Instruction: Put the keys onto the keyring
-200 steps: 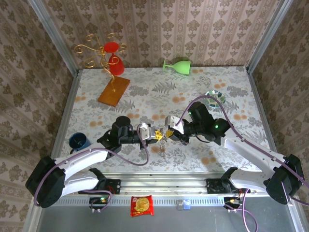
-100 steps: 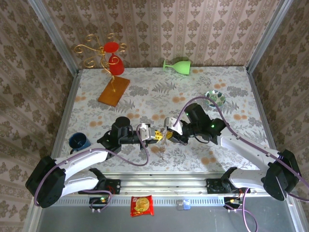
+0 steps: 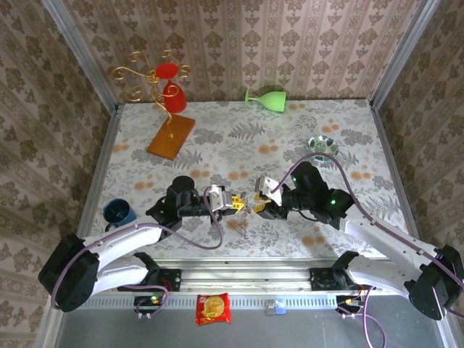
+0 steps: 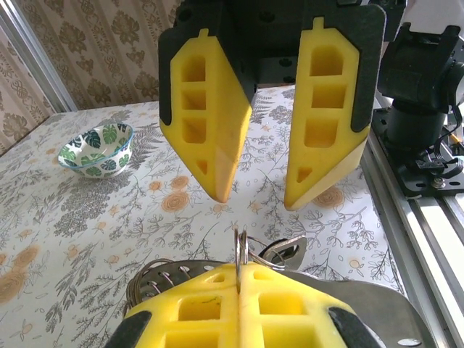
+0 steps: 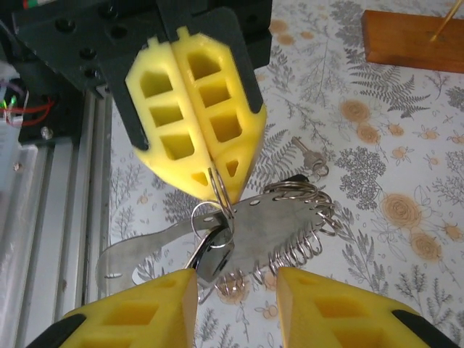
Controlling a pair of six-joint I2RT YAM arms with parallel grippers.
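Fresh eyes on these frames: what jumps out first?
Two yellow-fingered tools face each other near the table's front edge. The left tool is shut on a thin metal keyring, and the right tool is open opposite it. A red cup on a gold stand sits far left.

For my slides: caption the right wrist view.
Shut left gripper pinches the keyring, a black-headed key hanging from it, above the open right gripper.

Yellow-fingered black left claw (image 4: 239, 272) and right claw (image 4: 257, 199), worktop (image 4: 87, 239) printed with grey ferns and orange blossoms, white bowl (image 4: 94, 148) with green leaves, brown damask walls (image 3: 290, 43)
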